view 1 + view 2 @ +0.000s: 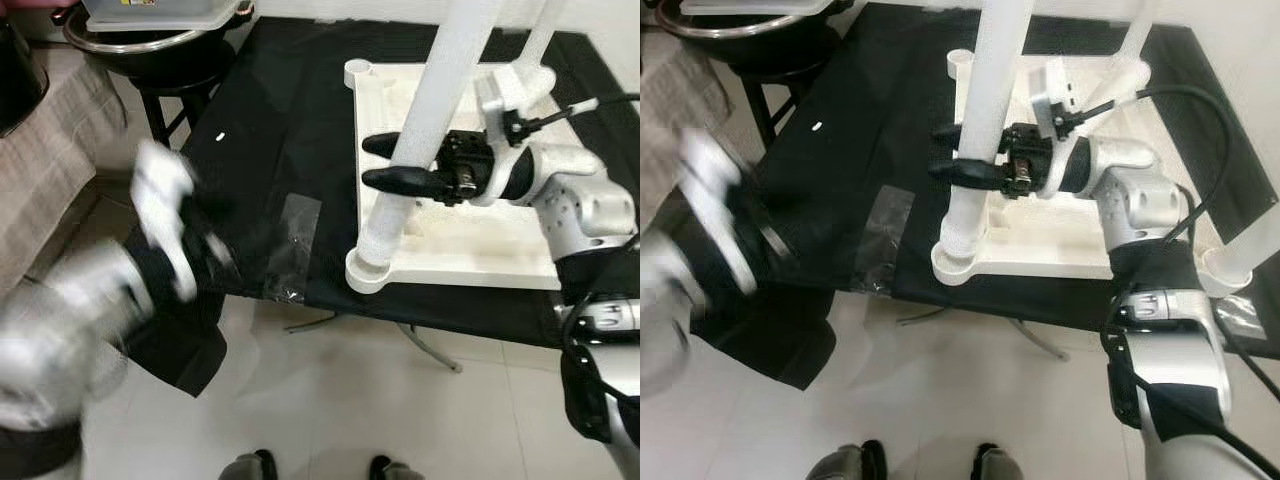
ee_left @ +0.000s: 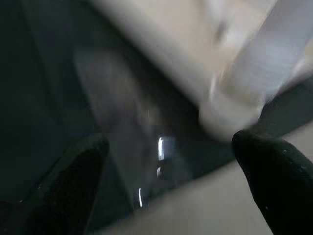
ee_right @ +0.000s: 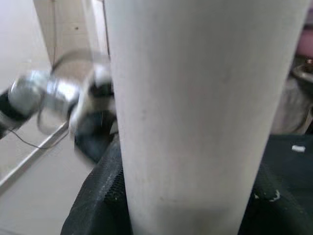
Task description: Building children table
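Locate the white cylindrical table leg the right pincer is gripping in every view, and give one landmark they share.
Left eye view: white cylindrical table leg, centre-right, rising from the near corner socket.
Right eye view: centre.
Left wrist view: blurred, upper right.
Right wrist view: close up, centre, between the fingers.
Shared landmark: black cloth under the white upturned tabletop.

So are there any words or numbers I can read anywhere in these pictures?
No readable text anywhere.
Small white tag on the black cloth: too small to read.
Grey tray at the top edge: faint print, too blurred to read.
White plastic table leg, held by the right gripper: plain, no marks.
White upturned tabletop: no label visible.
Left gripper: blurred, nothing legible.
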{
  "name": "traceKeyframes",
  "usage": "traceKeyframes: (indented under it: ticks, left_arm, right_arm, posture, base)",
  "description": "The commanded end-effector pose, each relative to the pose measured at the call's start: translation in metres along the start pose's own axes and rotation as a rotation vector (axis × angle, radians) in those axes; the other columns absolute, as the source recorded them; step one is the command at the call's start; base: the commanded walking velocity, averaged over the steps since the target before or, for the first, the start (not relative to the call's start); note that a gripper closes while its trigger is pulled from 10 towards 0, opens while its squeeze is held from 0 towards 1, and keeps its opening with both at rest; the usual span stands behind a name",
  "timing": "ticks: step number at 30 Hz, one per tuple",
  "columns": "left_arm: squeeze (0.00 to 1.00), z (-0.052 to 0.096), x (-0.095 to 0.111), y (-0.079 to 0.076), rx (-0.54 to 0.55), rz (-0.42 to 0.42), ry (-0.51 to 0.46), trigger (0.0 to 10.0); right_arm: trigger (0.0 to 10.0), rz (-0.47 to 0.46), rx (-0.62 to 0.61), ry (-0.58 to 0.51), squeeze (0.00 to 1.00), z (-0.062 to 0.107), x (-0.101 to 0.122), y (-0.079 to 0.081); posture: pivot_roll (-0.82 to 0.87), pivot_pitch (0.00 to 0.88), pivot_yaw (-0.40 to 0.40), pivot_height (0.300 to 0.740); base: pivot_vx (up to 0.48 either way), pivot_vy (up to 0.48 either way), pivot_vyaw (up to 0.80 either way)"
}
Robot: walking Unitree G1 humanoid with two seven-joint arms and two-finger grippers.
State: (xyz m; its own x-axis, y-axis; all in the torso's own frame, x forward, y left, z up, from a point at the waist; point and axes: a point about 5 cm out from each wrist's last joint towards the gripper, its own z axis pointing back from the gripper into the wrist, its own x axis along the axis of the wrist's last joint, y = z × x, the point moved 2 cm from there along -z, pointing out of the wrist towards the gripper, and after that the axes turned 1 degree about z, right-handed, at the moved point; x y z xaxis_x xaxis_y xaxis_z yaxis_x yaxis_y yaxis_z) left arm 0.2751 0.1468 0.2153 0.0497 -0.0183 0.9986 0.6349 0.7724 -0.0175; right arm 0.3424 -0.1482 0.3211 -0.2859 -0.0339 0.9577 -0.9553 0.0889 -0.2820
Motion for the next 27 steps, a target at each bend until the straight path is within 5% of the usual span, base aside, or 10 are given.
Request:
traceKeyframes:
  ticks: [1, 3, 4, 6, 7, 8, 27]
  left_arm:
    - [1.00, 0.006, 0.008, -0.007, 0.062, -0.071, -0.065, 10.0]
    - [1.00, 0.012, -0.008, -0.018, 0.132, -0.069, -0.057, 10.0]
    - [0.32, 0.015, -0.013, -0.025, 0.152, -0.049, -0.057, 10.0]
    - [0.32, 0.017, -0.016, -0.029, 0.163, -0.037, -0.057, 10.0]
    - [0.00, 0.020, -0.022, -0.034, 0.165, -0.053, -0.046, 10.0]
    - [0.00, 0.023, -0.028, -0.037, 0.182, -0.080, -0.035, 10.0]
    - [0.00, 0.030, -0.045, -0.049, 0.297, -0.188, -0.080, 10.0]
  right_arm:
    - [0.0, 0.000, 0.060, -0.010, 0.00, -0.006, 0.003, 0.006]
    - [0.0, -0.007, 0.106, -0.020, 0.00, -0.012, 0.005, 0.008]
    - [0.0, -0.002, 0.129, -0.012, 0.00, -0.014, 0.005, 0.009]
    - [0.0, 0.002, 0.144, -0.006, 0.00, -0.015, 0.005, 0.009]
    - [4.8, 0.007, 0.166, 0.001, 0.00, -0.017, 0.006, 0.010]
    - [10.0, 0.010, 0.189, 0.004, 0.00, -0.019, 0.007, 0.010]
    - [10.0, 0.133, 0.343, 0.077, 0.00, -0.047, 0.020, 0.022]
  posture:
    - [0.00, 0.353, 0.011, 0.740]
    - [0.00, 0.363, 0.013, 0.740]
    - [0.00, 0.376, 0.013, 0.740]
    - [0.00, 0.376, 0.013, 0.740]
    - [0.00, 0.382, 0.011, 0.740]
    - [0.00, 0.387, 0.008, 0.740]
    - [0.00, 0.404, -0.004, 0.740]
  base:
    - [0.000, 0.000, 0.00]
    - [0.000, 0.000, 0.00]
    - [0.000, 0.000, 0.00]
    - [0.000, 0.000, 0.00]
    - [0.000, 0.000, 0.00]
    - [0.000, 0.000, 0.00]
    - [0.000, 0.000, 0.00]
